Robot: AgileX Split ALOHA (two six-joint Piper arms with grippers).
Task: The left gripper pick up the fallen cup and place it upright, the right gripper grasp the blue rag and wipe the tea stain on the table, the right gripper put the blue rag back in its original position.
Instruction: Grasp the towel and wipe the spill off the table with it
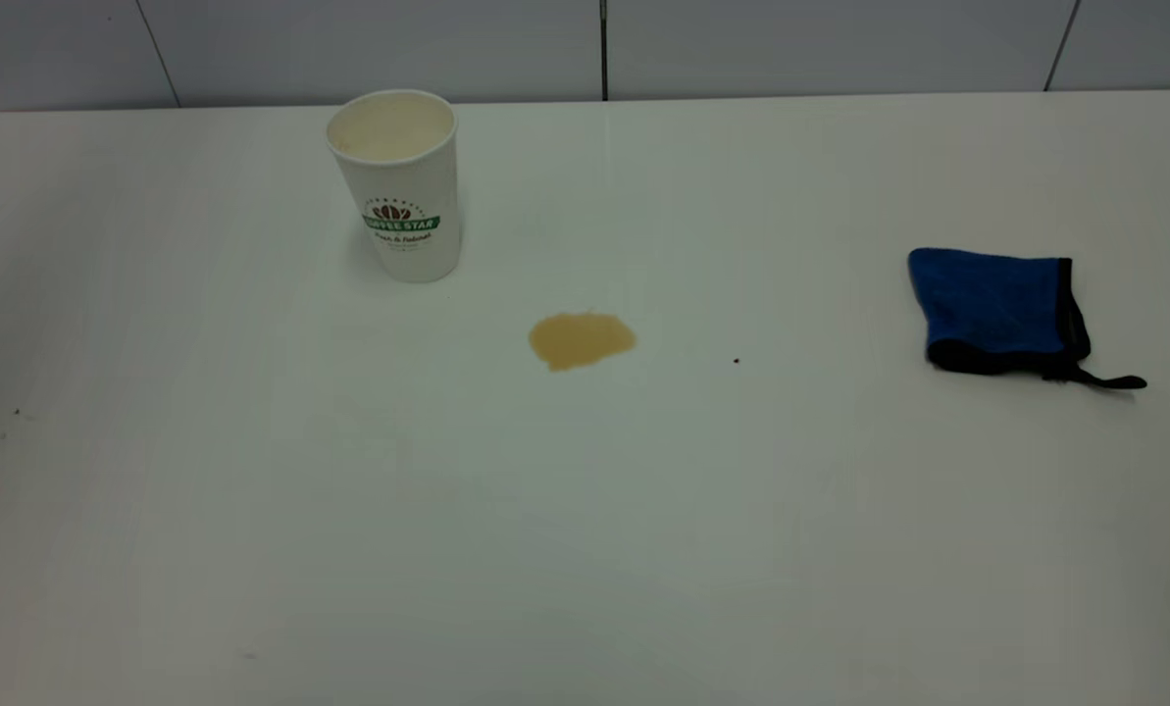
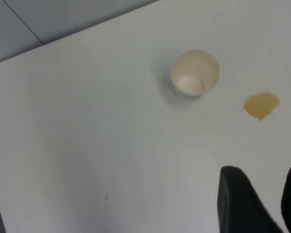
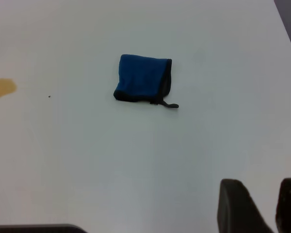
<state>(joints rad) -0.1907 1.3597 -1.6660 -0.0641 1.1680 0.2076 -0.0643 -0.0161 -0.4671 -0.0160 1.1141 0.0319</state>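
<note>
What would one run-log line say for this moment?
cup upright | tea stain unwiped | blue rag untouched | left gripper, right gripper open, raised

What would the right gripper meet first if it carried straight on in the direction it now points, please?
Probably bare table, then the blue rag. In the right wrist view the right gripper has its fingers apart, with nothing between it and the rag. Depth is hard to judge from here.

The cup (image 1: 397, 184) is stood upright near the table's (image 1: 251, 510) far edge; the tea stain (image 1: 581, 339) lies nearer centre, the blue rag (image 1: 1006, 312) toward the right edge.
</note>
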